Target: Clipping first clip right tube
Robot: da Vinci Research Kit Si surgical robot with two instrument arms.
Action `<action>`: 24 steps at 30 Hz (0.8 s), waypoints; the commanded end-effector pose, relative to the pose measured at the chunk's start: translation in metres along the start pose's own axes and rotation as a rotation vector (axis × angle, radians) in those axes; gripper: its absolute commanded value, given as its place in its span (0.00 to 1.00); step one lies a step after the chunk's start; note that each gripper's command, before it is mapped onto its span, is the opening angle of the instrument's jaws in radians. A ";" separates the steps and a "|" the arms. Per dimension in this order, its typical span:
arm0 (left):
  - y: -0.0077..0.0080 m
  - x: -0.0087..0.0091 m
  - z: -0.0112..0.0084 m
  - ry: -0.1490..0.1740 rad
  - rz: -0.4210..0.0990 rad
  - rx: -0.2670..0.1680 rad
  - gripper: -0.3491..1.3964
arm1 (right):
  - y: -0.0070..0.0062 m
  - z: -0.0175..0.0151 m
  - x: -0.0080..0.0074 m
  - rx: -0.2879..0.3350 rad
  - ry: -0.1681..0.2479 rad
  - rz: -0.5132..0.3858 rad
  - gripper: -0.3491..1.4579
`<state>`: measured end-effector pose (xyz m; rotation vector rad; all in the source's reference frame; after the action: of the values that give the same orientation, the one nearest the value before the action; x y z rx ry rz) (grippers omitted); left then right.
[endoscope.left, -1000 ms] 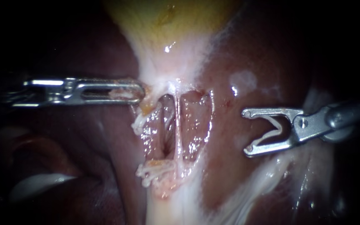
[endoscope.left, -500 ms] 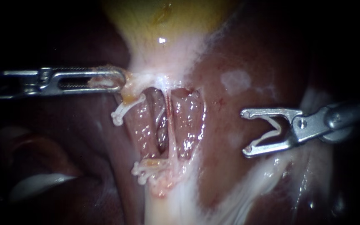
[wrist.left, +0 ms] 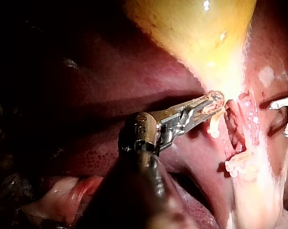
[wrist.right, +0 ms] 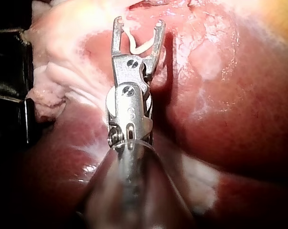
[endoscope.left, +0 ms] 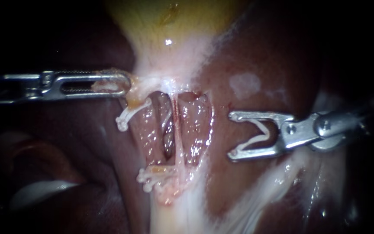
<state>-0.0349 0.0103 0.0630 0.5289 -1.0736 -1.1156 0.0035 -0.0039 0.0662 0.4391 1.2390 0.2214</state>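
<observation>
Endoscope view: the right instrument (endoscope.left: 232,135) has its end effector spread wide, cradling an open white clip (endoscope.left: 261,133) that touches both jaws; it is on no tissue yet. The right tube (endoscope.left: 178,134), judged to be the thin pale strand in the opened window under the gallbladder (endoscope.left: 169,26), lies ahead of that end effector and well apart, with liver (endoscope.left: 234,82) between. A greyer second tube (endoscope.left: 166,125) sits just beyond it. The left instrument (endoscope.left: 124,83) end effector is pinched on a tissue flap (endoscope.left: 104,85) at the gallbladder neck. Left wrist view: the left instrument (wrist.left: 213,101) is clamped on the flap beside the gallbladder (wrist.left: 191,33), and the right instrument's tips (wrist.left: 287,117) show far ahead. Right wrist view: the right instrument (wrist.right: 138,23) is spread with the clip (wrist.right: 140,45) seated between the jaws and liver (wrist.right: 220,119) beside it; the tube is not clear here. Judgement: the step is the approach. Go straight in with one jaw behind the right tube and one in front. Take only that strand, see the clip ends past it, stay clear of the second tube and liver, then close.
</observation>
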 end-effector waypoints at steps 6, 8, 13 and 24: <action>-0.0002 0.0000 0.0000 -0.001 -0.001 -0.002 0.00 | 0.0004 0.0020 -0.0004 0.003 0.002 0.049 0.46; -0.0003 0.0000 0.0000 -0.001 -0.001 -0.002 0.00 | 0.0006 0.0028 -0.0008 0.004 0.003 0.065 0.46; -0.0005 0.0000 -0.0001 -0.001 -0.001 -0.003 0.00 | 0.0012 0.0047 -0.0021 0.003 0.003 0.105 0.46; -0.0006 0.0000 -0.0002 -0.001 -0.002 -0.004 0.00 | 0.0021 0.0079 -0.0042 0.032 0.007 0.165 0.45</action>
<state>-0.0351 0.0100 0.0624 0.5262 -1.0723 -1.1193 0.0100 -0.0053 0.0729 0.5775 1.2154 0.3471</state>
